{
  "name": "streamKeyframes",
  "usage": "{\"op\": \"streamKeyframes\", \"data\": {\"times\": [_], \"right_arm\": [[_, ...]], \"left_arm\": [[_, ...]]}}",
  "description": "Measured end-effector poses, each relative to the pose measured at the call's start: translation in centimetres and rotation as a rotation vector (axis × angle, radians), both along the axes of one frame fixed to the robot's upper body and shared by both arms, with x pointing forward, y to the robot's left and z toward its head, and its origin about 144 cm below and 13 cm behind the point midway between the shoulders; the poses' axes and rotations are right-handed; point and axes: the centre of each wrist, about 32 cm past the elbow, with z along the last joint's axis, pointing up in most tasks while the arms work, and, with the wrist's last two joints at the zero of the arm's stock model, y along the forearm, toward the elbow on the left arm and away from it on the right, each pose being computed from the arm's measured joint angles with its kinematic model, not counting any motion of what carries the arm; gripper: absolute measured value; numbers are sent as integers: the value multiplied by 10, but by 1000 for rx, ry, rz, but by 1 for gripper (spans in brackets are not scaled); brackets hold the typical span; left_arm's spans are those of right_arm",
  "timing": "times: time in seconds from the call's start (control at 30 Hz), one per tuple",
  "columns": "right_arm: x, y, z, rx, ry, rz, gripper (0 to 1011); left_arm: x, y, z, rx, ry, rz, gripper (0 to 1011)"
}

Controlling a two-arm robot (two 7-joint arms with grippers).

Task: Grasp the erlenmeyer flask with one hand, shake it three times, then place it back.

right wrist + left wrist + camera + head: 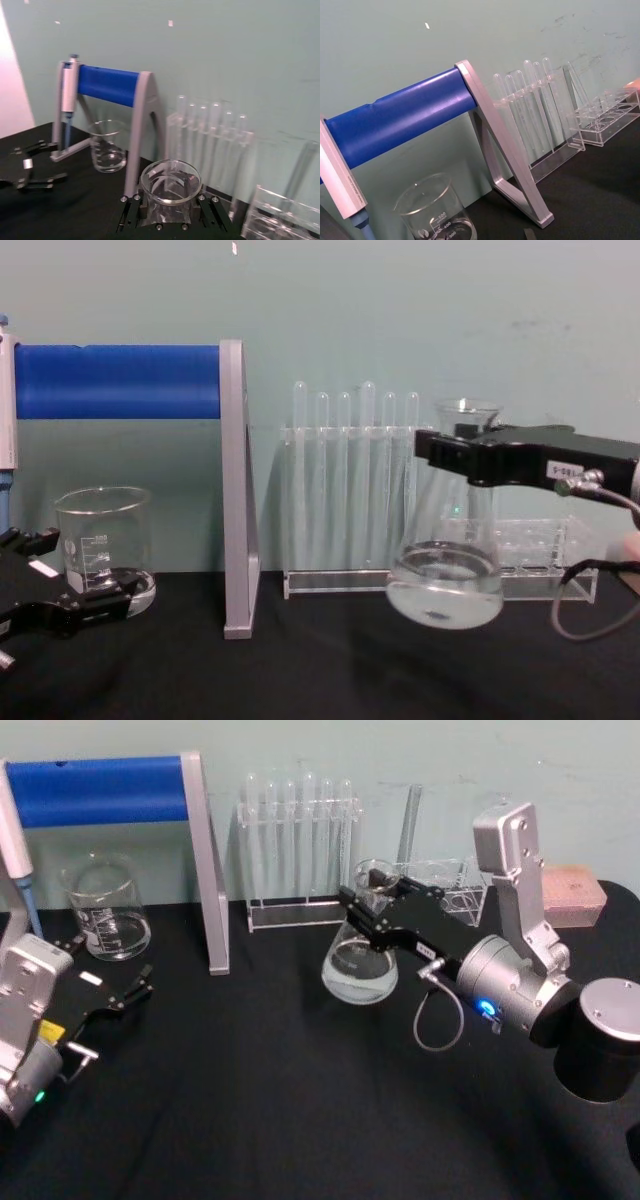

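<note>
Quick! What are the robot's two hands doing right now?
Left gripper: open, holding nothing.
Right gripper: closed on the neck of the clear glass conical flask.

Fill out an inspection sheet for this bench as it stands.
Surface: black tabletop.
Job's things: erlenmeyer flask, clear liquid inside, tilted, apparently lifted off the tabletop.
Clutter: beaker, test-tube rack, second rack, blue-barred stand with pipette, pink block.
Grippers: right gripper shut on the flask's neck; left gripper open, low beside the beaker.
Cables: grey loop at the right wrist.
Surroundings: pale green wall; nothing else seen.
</note>
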Motion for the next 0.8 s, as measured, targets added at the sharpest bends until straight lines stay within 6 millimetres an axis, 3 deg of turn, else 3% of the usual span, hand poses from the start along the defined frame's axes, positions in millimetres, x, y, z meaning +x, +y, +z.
{"op": "streamKeyframes", "data": {"times": [0.5, 0.8], "right_arm": [[-22, 12, 3, 8, 3, 183, 450], [-25, 17, -1, 0, 1, 237, 450]], "left_arm": [[0, 0, 0, 0, 0, 0, 1001], [0, 0, 0, 0, 0, 0, 1001]]}}
